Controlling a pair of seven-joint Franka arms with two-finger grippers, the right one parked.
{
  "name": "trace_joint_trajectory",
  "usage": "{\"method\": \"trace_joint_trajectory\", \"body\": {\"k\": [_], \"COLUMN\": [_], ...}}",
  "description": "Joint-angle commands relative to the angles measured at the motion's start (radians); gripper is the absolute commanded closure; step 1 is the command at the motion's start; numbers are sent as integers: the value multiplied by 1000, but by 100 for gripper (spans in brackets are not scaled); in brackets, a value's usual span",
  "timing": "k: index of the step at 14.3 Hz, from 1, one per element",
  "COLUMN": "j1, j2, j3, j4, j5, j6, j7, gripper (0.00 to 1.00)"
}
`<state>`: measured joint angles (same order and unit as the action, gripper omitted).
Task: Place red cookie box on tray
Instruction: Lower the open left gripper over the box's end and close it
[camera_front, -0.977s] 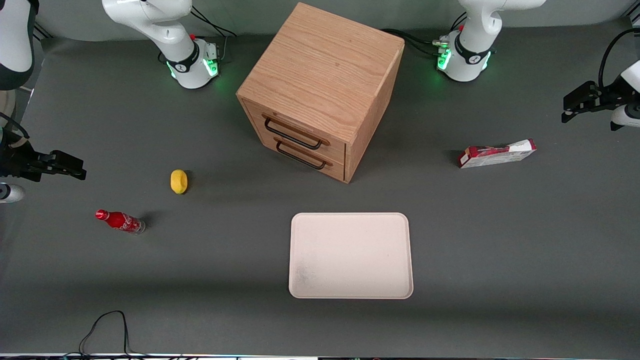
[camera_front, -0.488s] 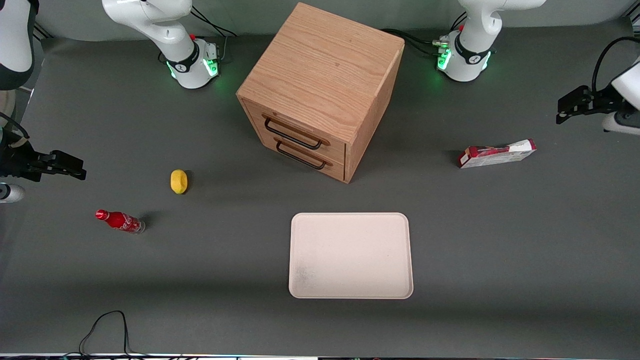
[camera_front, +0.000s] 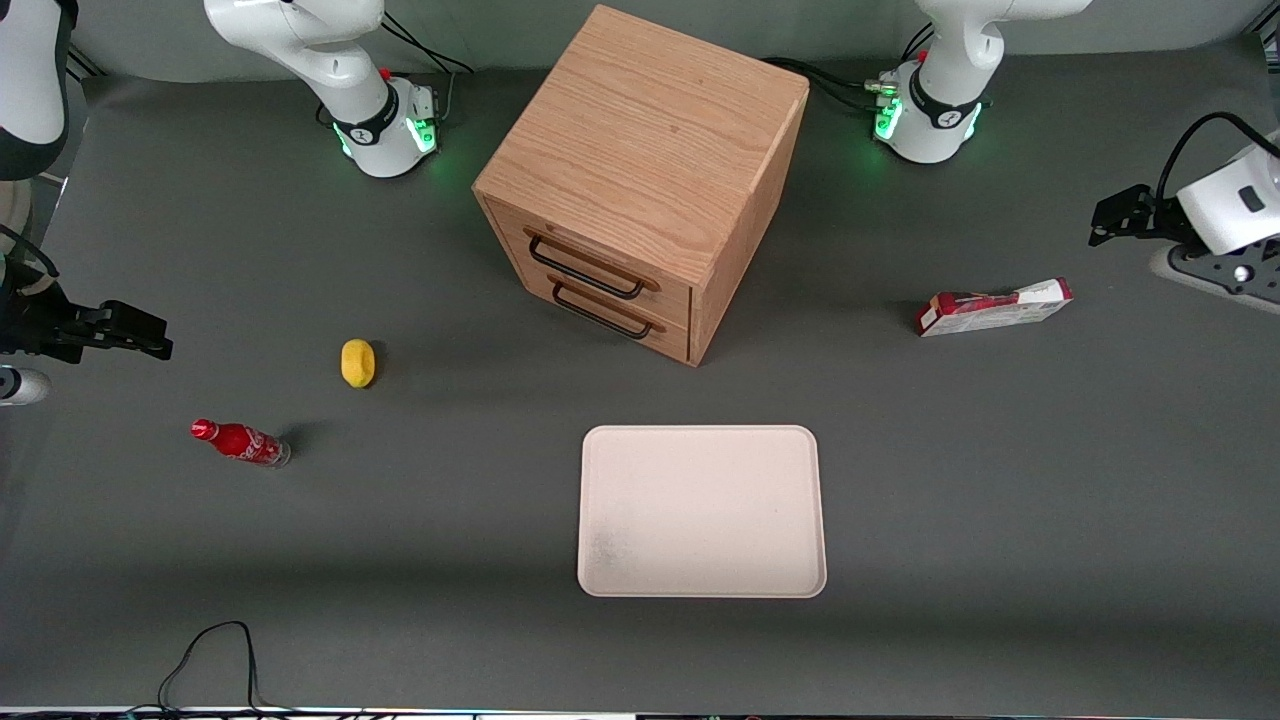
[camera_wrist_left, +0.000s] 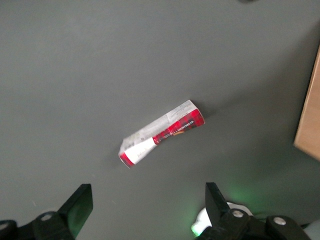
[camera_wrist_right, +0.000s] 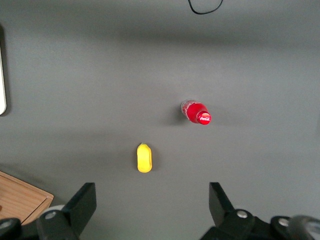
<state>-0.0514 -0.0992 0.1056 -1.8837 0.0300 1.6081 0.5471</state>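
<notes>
The red cookie box (camera_front: 993, 307) lies flat on the grey table toward the working arm's end, beside the wooden drawer cabinet. It also shows in the left wrist view as the red cookie box (camera_wrist_left: 162, 132), lying at a slant. My left gripper (camera_front: 1112, 215) hangs above the table, a little farther from the front camera than the box and apart from it. The gripper (camera_wrist_left: 148, 202) is open, with bare table between its fingers (camera_wrist_left: 79, 207). The pale cream tray (camera_front: 700, 510) sits empty, nearer the front camera than the cabinet.
A wooden two-drawer cabinet (camera_front: 640, 170) stands mid-table, and its edge (camera_wrist_left: 310, 115) shows in the left wrist view. A yellow lemon-like object (camera_front: 357, 362) and a small red soda bottle (camera_front: 240, 442) lie toward the parked arm's end. A black cable (camera_front: 215, 650) loops at the front edge.
My left gripper has shifted in from the table's end toward the cookie box, with the wrist swinging round. The box, tray and other objects have not moved.
</notes>
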Motion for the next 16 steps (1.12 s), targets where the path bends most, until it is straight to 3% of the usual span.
{"method": "trace_joint_trajectory", "body": {"k": [1,5,9,16], "j1": [31,45,47,51], "j2": [-14,-13,-16,3], "j3": [-1,5,5,3], "j4": [-104,-187,-325,-547], "j5": [11,7,7,7], "j6": [105,127,277,570], "j7": [268,479,696,850], "gripper": [0,1,1,1]}}
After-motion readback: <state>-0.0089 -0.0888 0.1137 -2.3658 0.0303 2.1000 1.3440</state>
